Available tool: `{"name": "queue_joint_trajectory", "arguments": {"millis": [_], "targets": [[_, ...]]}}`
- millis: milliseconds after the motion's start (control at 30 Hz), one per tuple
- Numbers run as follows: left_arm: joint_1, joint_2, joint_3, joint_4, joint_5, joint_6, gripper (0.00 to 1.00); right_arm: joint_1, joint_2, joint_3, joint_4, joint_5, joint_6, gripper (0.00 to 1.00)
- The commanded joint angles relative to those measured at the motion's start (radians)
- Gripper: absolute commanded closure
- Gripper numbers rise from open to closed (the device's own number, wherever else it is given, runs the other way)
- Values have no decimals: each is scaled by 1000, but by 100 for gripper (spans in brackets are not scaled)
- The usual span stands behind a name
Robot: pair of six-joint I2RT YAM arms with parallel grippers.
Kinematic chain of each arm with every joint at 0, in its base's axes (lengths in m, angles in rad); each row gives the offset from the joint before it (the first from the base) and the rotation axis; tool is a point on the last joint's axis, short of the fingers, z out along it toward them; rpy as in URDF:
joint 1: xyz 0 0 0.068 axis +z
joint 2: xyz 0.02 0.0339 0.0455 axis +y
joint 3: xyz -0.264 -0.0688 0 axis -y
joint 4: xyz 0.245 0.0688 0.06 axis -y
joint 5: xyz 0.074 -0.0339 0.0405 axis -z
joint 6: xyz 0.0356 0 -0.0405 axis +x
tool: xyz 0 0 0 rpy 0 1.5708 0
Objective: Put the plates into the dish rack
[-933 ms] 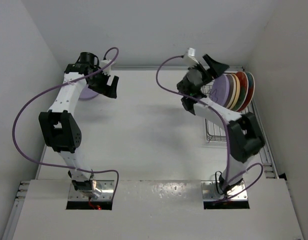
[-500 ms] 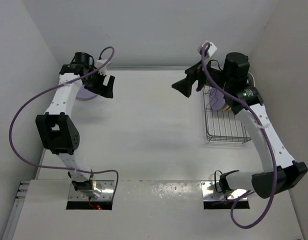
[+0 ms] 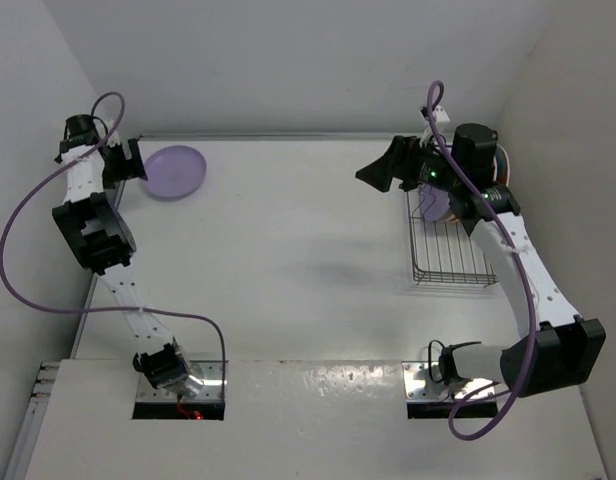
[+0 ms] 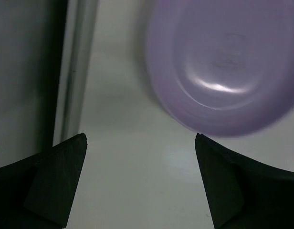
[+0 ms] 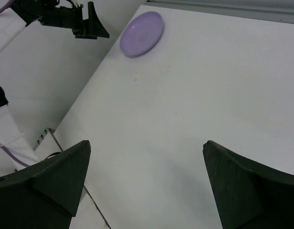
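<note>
**Lone lilac plate on the table, both grippers open and empty**

Seen from above, a lilac plate lies flat on the white table near its far left corner. The left gripper hangs just beside the plate's left edge, close to the side wall. From the left wrist camera, the plate sits ahead of the fingers and off to their right, blurred, not between them. The two fingers are spread wide with only bare table showing in the gap. They hold nothing, and whether either tip touches the plate cannot be told.

The right gripper hovers over the far right part of the table, well apart from the lilac plate and pointing toward it. Its wrist camera shows both fingers spread wide and empty, with the plate far ahead near the table's corner.

The dish rack, a grey wire basket, stands along the right side of the table beneath the right arm. At its far end the racked plates stand on edge, mostly hidden by the arm.
</note>
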Motion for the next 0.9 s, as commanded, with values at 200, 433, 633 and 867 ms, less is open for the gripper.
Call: {"name": "queue_joint_trajectory", "arguments": {"millis": [200,433,633,867], "targets": [[-13,268,187,128,-177,-105,0,24,-32,67,-106,119,-85,0],[-31,291,119,201,-147,-139,0,76,15,137,-166,167,-141,0],[-21,172,27,233,-142,-152,0,127,67,213,-206,206,-177,0],[3,41,-46,325,16,-217,0,193,155,288,-252,240,-221,0]]}}
